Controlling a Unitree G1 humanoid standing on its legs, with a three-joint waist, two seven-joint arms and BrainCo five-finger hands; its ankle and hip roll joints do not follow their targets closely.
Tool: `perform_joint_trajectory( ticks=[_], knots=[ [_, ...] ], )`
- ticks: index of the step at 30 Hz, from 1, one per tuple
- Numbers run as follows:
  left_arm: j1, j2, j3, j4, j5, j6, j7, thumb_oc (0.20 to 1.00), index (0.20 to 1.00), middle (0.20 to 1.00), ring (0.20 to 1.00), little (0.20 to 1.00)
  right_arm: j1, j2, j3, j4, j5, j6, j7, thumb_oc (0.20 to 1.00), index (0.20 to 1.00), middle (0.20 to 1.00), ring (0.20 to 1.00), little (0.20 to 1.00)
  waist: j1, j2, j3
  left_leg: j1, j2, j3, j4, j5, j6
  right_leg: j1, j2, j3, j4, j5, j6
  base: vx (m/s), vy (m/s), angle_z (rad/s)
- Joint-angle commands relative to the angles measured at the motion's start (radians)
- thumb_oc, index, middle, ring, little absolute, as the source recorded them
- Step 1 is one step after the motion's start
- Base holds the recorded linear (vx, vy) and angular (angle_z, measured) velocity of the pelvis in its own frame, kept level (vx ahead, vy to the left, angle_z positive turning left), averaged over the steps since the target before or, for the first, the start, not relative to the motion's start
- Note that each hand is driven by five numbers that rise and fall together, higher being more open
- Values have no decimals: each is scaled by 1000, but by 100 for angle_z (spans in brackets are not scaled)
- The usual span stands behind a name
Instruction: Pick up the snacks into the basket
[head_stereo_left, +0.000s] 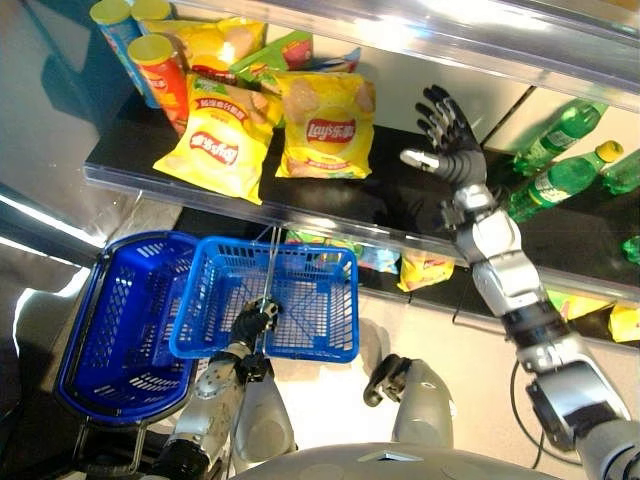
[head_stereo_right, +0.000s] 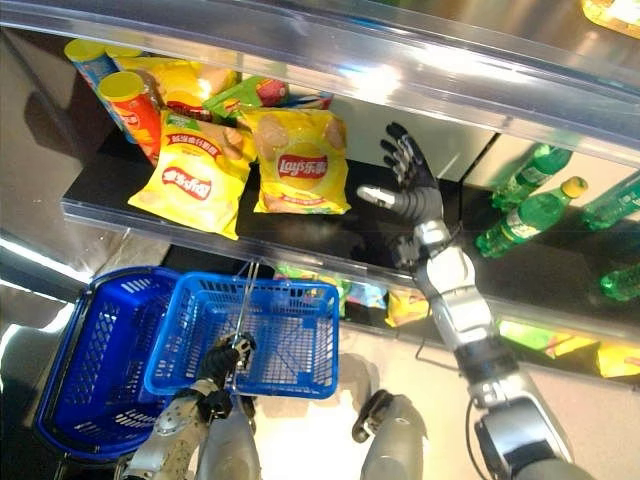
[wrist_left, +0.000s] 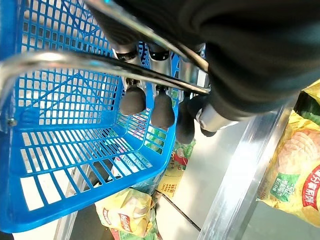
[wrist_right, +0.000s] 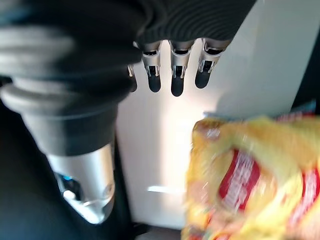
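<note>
Glossy yellow chip bags (head_stereo_left: 325, 128) lie on the dark shelf (head_stereo_left: 400, 200) beside tall cans (head_stereo_left: 160, 75); right hand (head_stereo_left: 447, 140) spread wide; left hand (head_stereo_left: 252, 322) grips the mesh basket (head_stereo_left: 300, 340) by its wire handle (wrist_left: 75, 59).

I see a dark shelf (head_stereo_left: 130, 150) with a glossy metal front rail across the frame's middle, and pale floor (head_stereo_left: 330, 385) at the bottom centre.

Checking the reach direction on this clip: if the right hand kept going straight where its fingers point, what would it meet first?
Probably the pale back wall of the shelf. The open right hand points up and inward beside the yellow chip bag, not at it. Depth is hard to judge.
</note>
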Motion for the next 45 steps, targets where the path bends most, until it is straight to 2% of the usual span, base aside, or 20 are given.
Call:
perform_joint_trajectory(
  ticks=[1, 2, 3, 8, 15, 20, 35, 36, 37, 38, 45],
  knots=[
    [15, 63, -7, -191, -69, -75, 18, 200, 200, 200, 200, 200, -175, -29, 3, 109, -89, 8, -98, 1000, 1000, 1000, 1000, 1000, 59, -7, 7, -1, -24, 62, 20, -34, 55, 47, 3, -39, -20, 28, 59, 0, 0, 0],
    [13, 62, -5, -191, -69, -75, 18, 200, 200, 200, 200, 200, -182, -27, 5, 114, -89, 6, -99, 1000, 1000, 1000, 1000, 1000, 58, -7, 10, 0, -23, 63, 20, -35, 55, 46, 3, -39, -20, 28, 59, -28, 7, 4],
    [5, 65, -7, -194, -68, -73, 32, 200, 200, 200, 200, 200, -264, -31, 24, 189, -139, 36, -131, 1000, 1000, 1000, 1000, 1000, 61, -6, 25, -4, -24, 60, 20, -32, 55, 44, 5, -40, -20, 32, 57, -14, 4, 4],
    [-11, 63, -34, -210, -77, -62, 57, 200, 200, 200, 200, 200, -438, 21, 45, 465, -179, 95, -187, 1000, 1000, 1000, 1000, 1000, 77, -4, 51, -11, -26, 58, 11, -24, 57, 34, 11, -38, -21, 38, 52, -11, 6, 4],
    [-34, 66, -61, -214, -71, -53, 76, 200, 200, 200, 200, 200, -570, 107, 84, 721, -176, 123, -175, 1000, 1000, 1000, 1000, 1000, 84, 1, 74, -17, -32, 49, 10, -22, 57, 30, 15, -38, -19, 38, 50, 0, 0, 0],
    [-44, 65, -69, -212, -69, -56, 86, 200, 200, 200, 200, 200, -621, 158, 107, 828, -152, 129, -149, 1000, 1000, 1000, 1000, 1000, 89, 2, 79, -21, -33, 45, 10, -22, 57, 23, 16, -38, -9, 34, 51, 8, -3, 2],
    [-58, 78, -90, -203, -66, -51, 72, 200, 200, 200, 200, 200, -686, 206, 133, 927, -75, 137, -77, 1000, 1000, 1000, 1000, 1000, 110, 14, 85, -32, -41, 35, 5, -17, 60, 11, 14, -38, 6, 30, 55, 0, 0, 0],
    [-58, 77, -90, -204, -67, -52, 73, 200, 200, 200, 200, 200, -686, 207, 127, 923, -63, 134, -80, 878, 878, 878, 878, 878, 111, 15, 85, -30, -42, 36, 2, -16, 60, 12, 14, -39, 5, 30, 56, 0, 0, 0],
    [-58, 78, -90, -203, -68, -52, 73, 200, 200, 200, 200, 200, -686, 207, 124, 919, -51, 131, -78, 564, 564, 564, 564, 564, 112, 16, 84, -29, -43, 36, 1, -16, 60, 11, 13, -38, 7, 29, 56, 0, 0, 0],
    [-58, 80, -91, -206, -68, -52, 73, 200, 200, 200, 200, 200, -685, 208, 124, 910, -41, 128, -79, 200, 200, 200, 200, 200, 111, 16, 84, -28, -44, 36, -1, -15, 61, 10, 13, -38, 8, 29, 56, 0, 0, 0],
    [-70, 75, -92, -193, -64, -55, 88, 200, 200, 200, 200, 200, -680, 202, 105, 878, -18, 111, -105, 200, 200, 200, 200, 200, 104, 15, 82, -25, -42, 37, 4, -20, 63, 8, 9, -32, 17, 27, 57, 0, 0, 0]
  ],
)
